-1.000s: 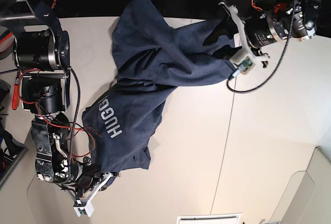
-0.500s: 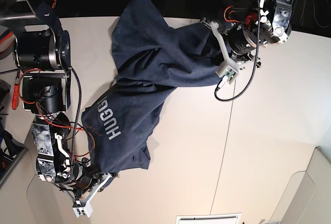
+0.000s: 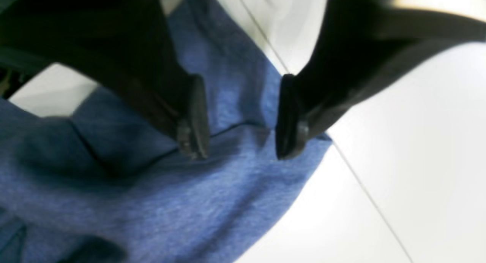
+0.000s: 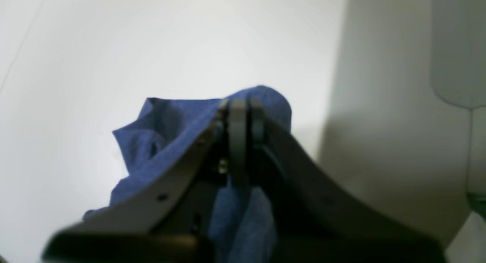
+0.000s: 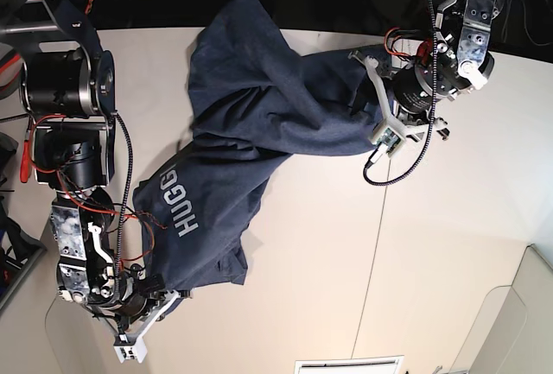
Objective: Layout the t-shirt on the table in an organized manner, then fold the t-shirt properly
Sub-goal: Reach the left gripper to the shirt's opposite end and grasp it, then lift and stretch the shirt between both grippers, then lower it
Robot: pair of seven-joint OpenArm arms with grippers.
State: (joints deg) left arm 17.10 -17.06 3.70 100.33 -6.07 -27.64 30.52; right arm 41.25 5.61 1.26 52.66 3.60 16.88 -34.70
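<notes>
T-shirt bunched across upper-left to centre of counter — right gripper pinching a fold of it at lower left, left gripper spread over its hem at upper right.

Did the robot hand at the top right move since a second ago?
Yes. The left gripper slid leftward and down toward the table, away from the seam, over the t-shirt.
</notes>
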